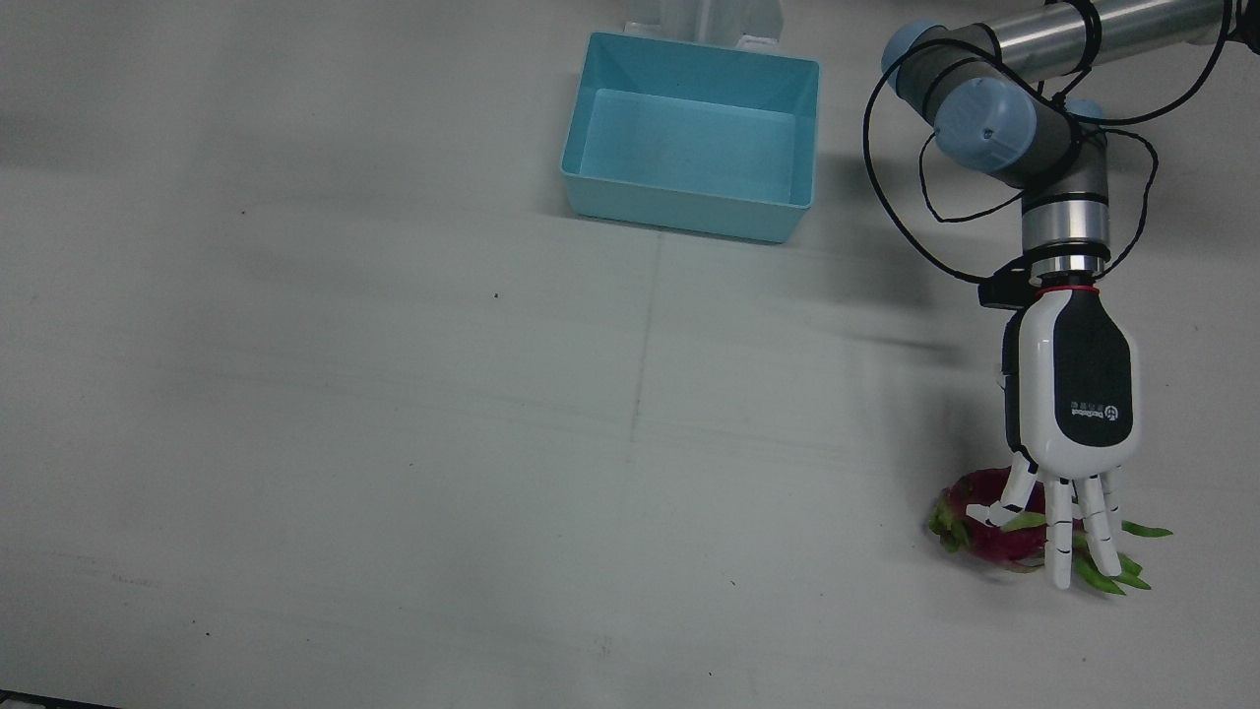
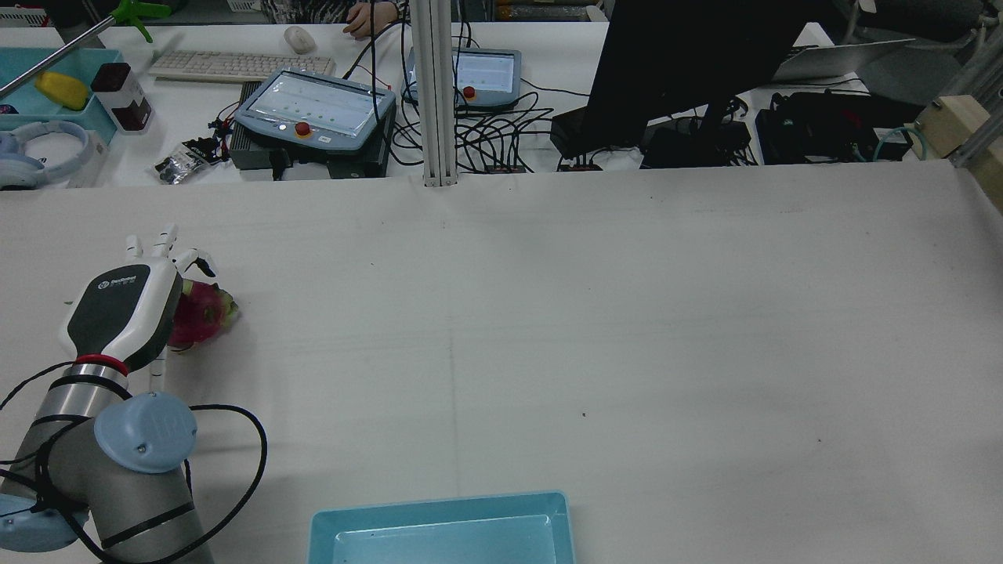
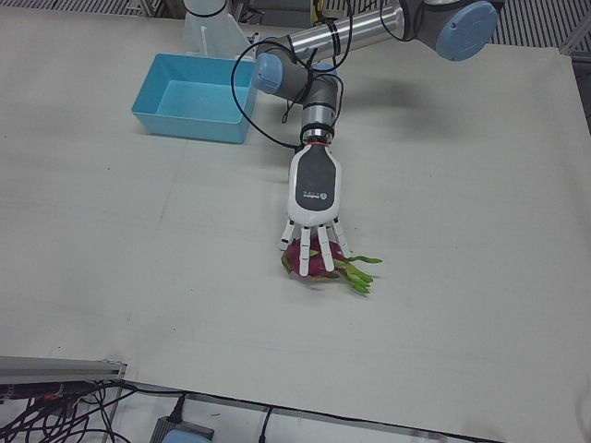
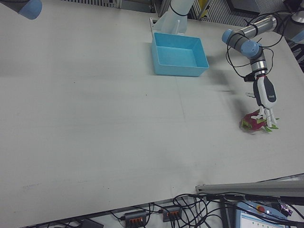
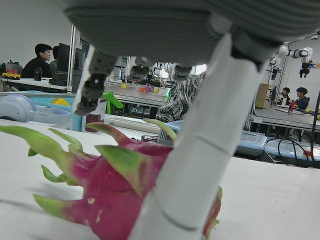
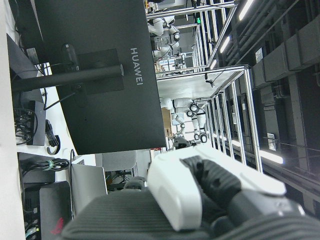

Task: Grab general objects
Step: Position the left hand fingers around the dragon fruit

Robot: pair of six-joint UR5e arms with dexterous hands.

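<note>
hovering over the dragon fruit (image 1: pixel 994 522) well in from the table's (image 1: pixel 394 443) near edge, the left hand (image 1: pixel 1068 433) drapes spread fingers (image 1: pixel 1059 537) across it, apparently not yet clamped; closing unevenly could roll the round fruit out sideways or snag only its green scales, far from the blue bin (image 1: pixel 689 138)

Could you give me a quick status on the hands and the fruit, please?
Left hand over dragon fruit, fingers spread around it, not closed. Right hand only in its own camera, state unclear. Blue bin empty. Nothing in the way.
</note>
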